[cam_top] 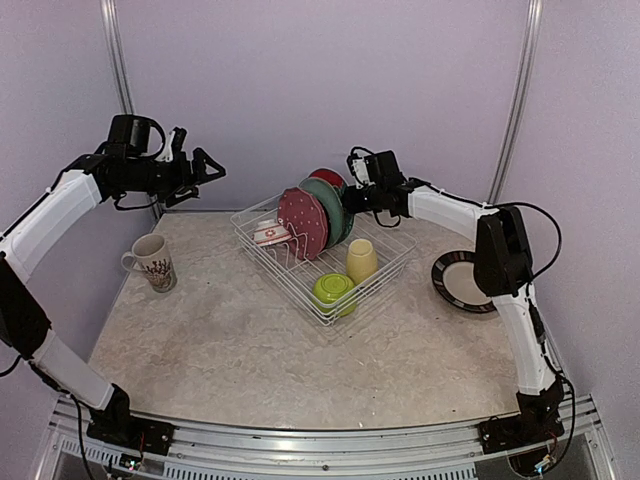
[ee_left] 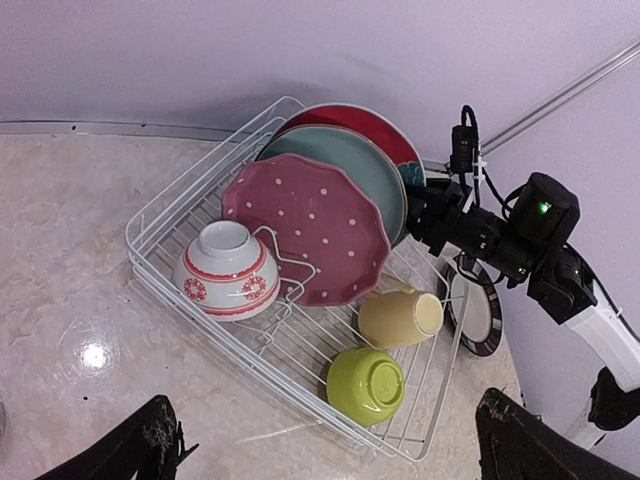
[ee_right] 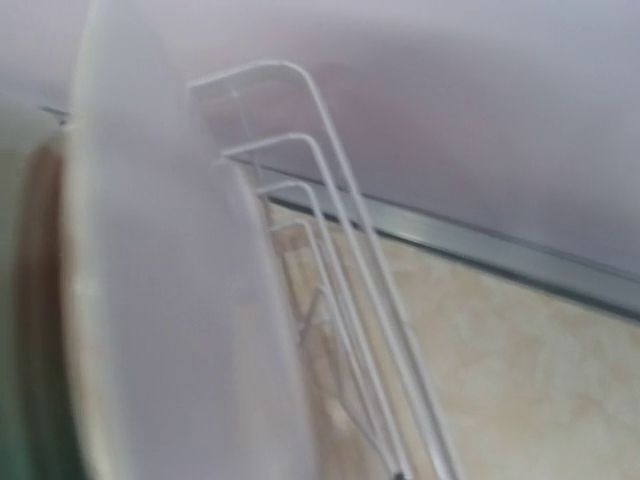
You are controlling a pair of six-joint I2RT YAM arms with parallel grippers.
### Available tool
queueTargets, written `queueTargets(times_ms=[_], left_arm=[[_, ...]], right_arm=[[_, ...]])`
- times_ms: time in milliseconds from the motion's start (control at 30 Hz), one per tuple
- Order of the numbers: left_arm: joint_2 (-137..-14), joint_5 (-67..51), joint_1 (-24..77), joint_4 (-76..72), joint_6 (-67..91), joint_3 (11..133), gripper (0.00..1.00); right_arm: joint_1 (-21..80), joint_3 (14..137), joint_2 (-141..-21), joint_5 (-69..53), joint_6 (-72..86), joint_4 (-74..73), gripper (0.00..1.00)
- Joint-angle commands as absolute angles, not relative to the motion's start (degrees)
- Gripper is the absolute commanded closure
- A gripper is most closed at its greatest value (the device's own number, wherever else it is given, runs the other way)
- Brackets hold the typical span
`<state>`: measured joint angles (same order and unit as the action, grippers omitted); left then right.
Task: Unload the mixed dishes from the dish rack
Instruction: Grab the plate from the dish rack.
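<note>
Top external: right gripper [cam_top: 351, 195] at upright plates [cam_top: 327, 203] (left gripper [cam_top: 205, 168] spread)

Mug [cam_top: 150, 262] left of dish rack [cam_top: 392, 258]

Glossy ceramic plates [ee_left: 320, 225]; white wire rack [ee_left: 180, 190].

The right wrist view was partly blurred, with a pale rim [ee_right: 170, 300] cut off at the left edge. The red plate [ee_left: 350, 115] sat mostly hidden behind the teal plate [ee_left: 355, 165]. The right gripper [ee_left: 420, 210] had its fingertips lost at their rims, so its grip couldn't be read.
</note>
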<state>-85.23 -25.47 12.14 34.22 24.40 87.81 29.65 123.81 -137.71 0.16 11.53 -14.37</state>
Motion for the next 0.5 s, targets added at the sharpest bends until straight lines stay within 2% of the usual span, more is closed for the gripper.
queueTargets(times_ms=[0, 67, 167, 467], left_arm=[[-84.9, -27.4, 11.2, 32.8, 25.6, 88.0, 0.01], [-85.0, -27.3, 11.2, 32.9, 25.5, 87.9, 0.01], [-85.0, -27.2, 11.0, 32.9, 25.5, 88.0, 0.01], [-85.6, -27.4, 9.6, 32.4, 25.7, 87.6, 0.01]], right_arm=[[30.4, 127.6, -139.6, 0.1, 11.2, -15.7, 0.77], [30.6, 127.4, -139.1, 0.1, 10.6, -15.7, 0.84], [31.0, 127.4, -138.3, 0.1, 9.0, -16.2, 1.00], [32.0, 127.5, -132.4, 9.3, 3.9, -19.8, 1.00]])
